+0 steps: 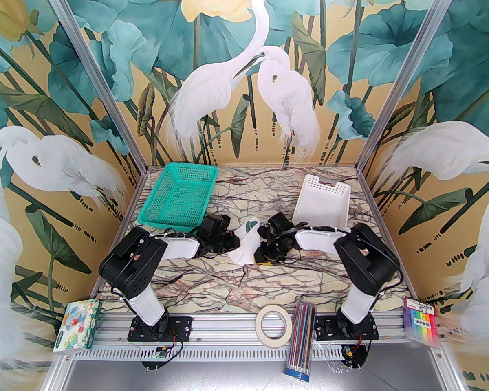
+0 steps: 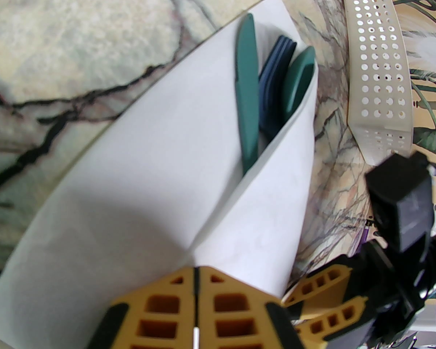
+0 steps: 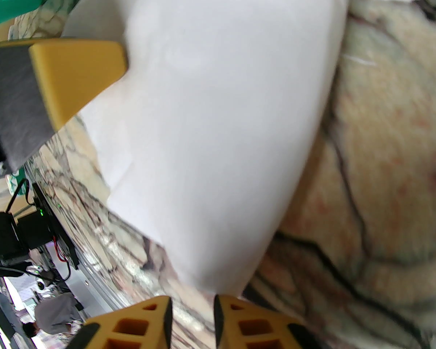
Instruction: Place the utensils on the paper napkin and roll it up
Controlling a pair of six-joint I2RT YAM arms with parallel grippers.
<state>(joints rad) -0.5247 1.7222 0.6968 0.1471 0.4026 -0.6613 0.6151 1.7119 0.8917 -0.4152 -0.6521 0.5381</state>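
The paper napkin (image 1: 244, 250) lies mid-table between both grippers, folded into a loose wrap. In the left wrist view the napkin (image 2: 149, 195) opens at its far end. There the dark green utensils (image 2: 247, 96) poke out, with a darker ridged piece between two green ones. From above, their tips (image 1: 251, 223) show at the wrap's far end. My left gripper (image 2: 195, 296) is shut on the near fold of the napkin, also visible from above (image 1: 235, 243). My right gripper (image 3: 192, 318) stands slightly open just short of the napkin's (image 3: 221, 122) corner, with nothing between its fingers; it is also visible from above (image 1: 258, 255).
A green mesh basket (image 1: 179, 196) stands at the back left and a white perforated basket (image 1: 324, 204) at the back right. Along the near rail lie a tape roll (image 1: 274, 324), a pencil bundle (image 1: 303, 340), a picture box (image 1: 77, 326) and a marker pack (image 1: 421, 320).
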